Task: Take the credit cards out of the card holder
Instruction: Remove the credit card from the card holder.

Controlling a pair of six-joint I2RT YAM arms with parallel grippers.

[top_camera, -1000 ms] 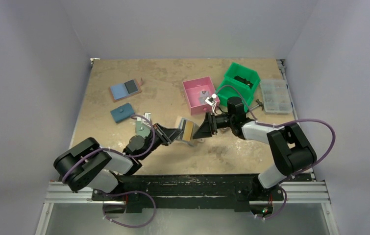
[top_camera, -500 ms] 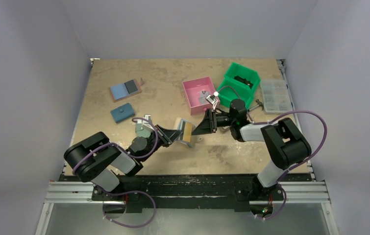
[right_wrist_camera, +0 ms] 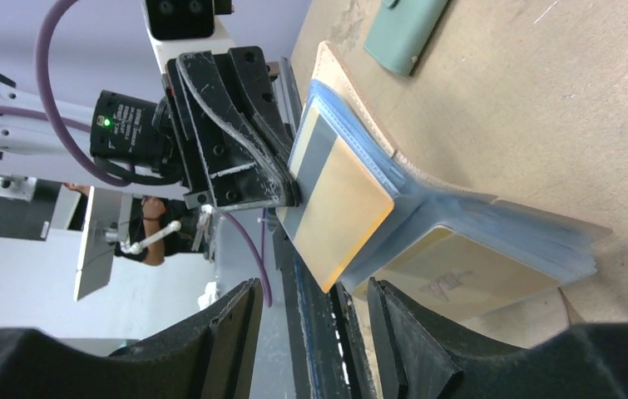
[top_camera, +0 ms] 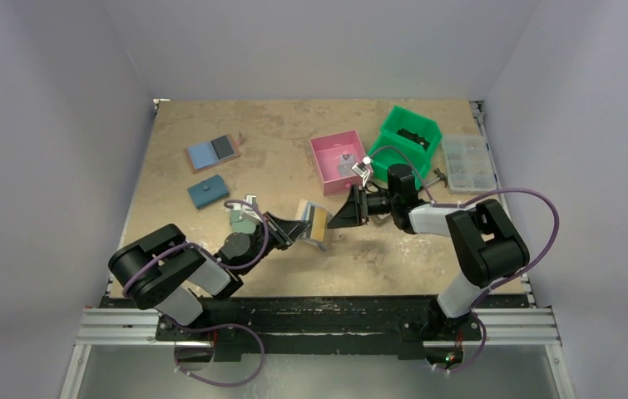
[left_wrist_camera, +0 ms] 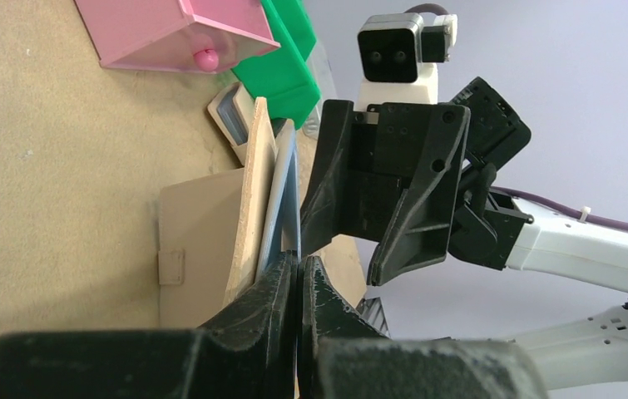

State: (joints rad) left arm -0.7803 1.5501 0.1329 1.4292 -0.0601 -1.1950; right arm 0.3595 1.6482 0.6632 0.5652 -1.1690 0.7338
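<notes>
Two tools meet at the card holder [top_camera: 304,208], just below the middle of the top view on the bench [top_camera: 277,133]. On the left, your left tool [top_camera: 292,227] is pinched tight on the holder's raised leaf. The holder stands open like a book, its other leaf lying flat. The gold card [right_wrist_camera: 339,208] pokes partway out of the raised leaf's pale blue sleeve. On the right, your right tool [right_wrist_camera: 313,307] stands partly wide and holds nothing, with the card's free corner just at its mouth.

To pull well, I would bring the right tool forward until both fingers span the card's exposed end, not only the corner. Close on the card alone, clear of the blue sleeve. Then draw along the sleeve's line, away from the left tool, so the card slides rather than bends. Let the left pinch anchor the holder.

You cannot tell whether the left fingers also catch the card's inner edge; if they do, the card will not slide out. How much of the card sits inside the sleeve is hidden. The flat leaf shows a yellowish card under clear sleeves, but how many are stacked there cannot be counted.
</notes>
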